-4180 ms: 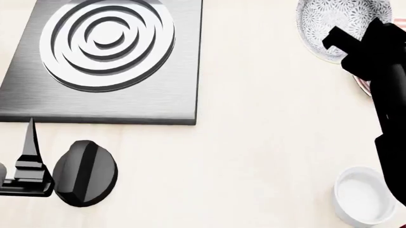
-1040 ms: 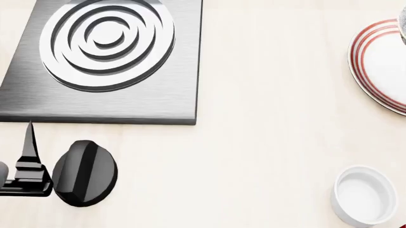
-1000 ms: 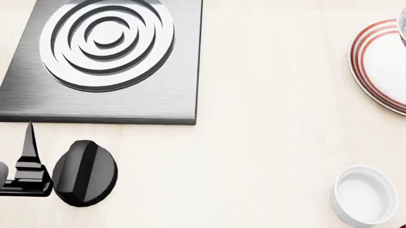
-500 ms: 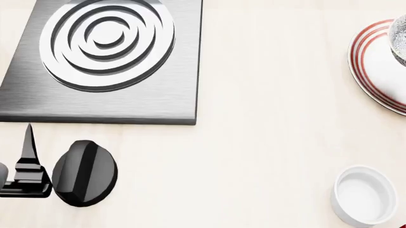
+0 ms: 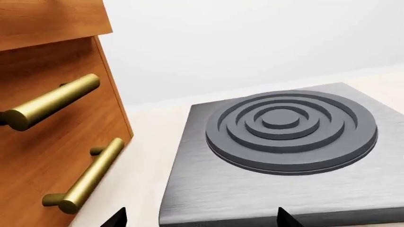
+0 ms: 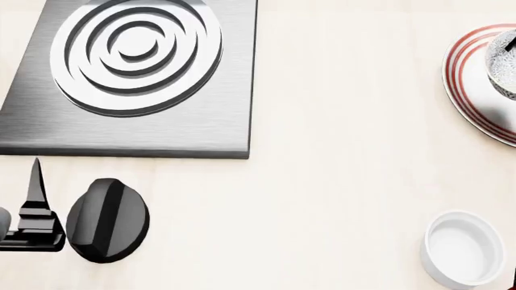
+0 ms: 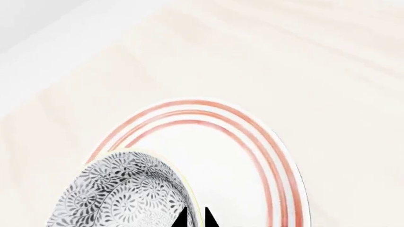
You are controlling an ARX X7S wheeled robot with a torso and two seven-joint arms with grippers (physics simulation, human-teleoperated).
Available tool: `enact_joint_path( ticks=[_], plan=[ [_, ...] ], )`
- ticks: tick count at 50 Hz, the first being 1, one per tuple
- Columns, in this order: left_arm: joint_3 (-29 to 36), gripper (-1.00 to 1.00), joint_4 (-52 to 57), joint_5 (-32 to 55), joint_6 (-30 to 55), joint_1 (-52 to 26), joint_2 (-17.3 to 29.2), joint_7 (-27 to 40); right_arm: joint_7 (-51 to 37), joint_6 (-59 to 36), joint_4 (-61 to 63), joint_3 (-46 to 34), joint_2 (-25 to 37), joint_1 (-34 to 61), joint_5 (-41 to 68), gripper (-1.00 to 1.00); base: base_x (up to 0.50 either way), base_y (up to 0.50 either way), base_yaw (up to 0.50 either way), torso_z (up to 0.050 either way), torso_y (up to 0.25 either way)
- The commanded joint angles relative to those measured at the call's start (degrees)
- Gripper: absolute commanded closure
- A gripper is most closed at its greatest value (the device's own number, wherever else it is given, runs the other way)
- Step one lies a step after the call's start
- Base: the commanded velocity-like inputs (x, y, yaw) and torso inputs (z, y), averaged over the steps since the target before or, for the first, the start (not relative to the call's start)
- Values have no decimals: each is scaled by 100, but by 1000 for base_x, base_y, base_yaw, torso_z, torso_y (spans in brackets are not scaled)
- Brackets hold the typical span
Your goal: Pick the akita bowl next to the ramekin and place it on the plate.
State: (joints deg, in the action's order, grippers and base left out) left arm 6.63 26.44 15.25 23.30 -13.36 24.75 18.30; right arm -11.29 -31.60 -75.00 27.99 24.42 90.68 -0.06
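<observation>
The akita bowl [image 7: 123, 194], grey-white with a dark floral pattern, hangs tilted over the plate [image 7: 252, 156], a white plate with red rings. My right gripper [image 7: 194, 218] is shut on the bowl's rim, one fingertip inside and one outside. Whether the bowl touches the plate does not show. In the head view only a slice of the bowl [image 6: 504, 63] shows at the right edge above the plate [image 6: 472, 90]. The plain white ramekin [image 6: 462, 248] stands alone at the lower right. My left gripper [image 5: 200, 218] is open with nothing in it, near the stove's front edge.
A steel stove panel with a ringed burner [image 6: 133, 66] fills the upper left. A black knob [image 6: 107, 220] sits beside my left gripper's finger [image 6: 36, 193]. Wooden drawers with brass handles [image 5: 79, 182] stand beside the stove.
The bowl has slid further into view at the right edge, lower over the plate. Four seconds ago the right arm held it further up the view. The left arm is still.
</observation>
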Motion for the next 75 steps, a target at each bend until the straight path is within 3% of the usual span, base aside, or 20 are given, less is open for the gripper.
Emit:
enact_joint_path(
  ticks=[1,43,44,59,75],
  plan=[
    [7,-100,-11,9,8,-24,15,8,11,14,3,23,-4,-12,12,100,0,0,0,0,0],
    [28,-100,-77,16,-85,28,44,47,-2,52,2,164,30,-260,25,100,0,0,0,0,0],
    [28,-100,-75,17,-84,27,45,47,-2,51,2,165,32,-262,23,-100,0,0,0,0,0],
    [46,-100,-67,25,-57,-5,55,69,26,66,3,109,54,-216,-28,-100,0,0,0,0,0],
    [72,-100,-172,-3,-162,48,63,69,518,585,15,-970,-133,69,-456,-100,0,0,0,0,0]
  ],
)
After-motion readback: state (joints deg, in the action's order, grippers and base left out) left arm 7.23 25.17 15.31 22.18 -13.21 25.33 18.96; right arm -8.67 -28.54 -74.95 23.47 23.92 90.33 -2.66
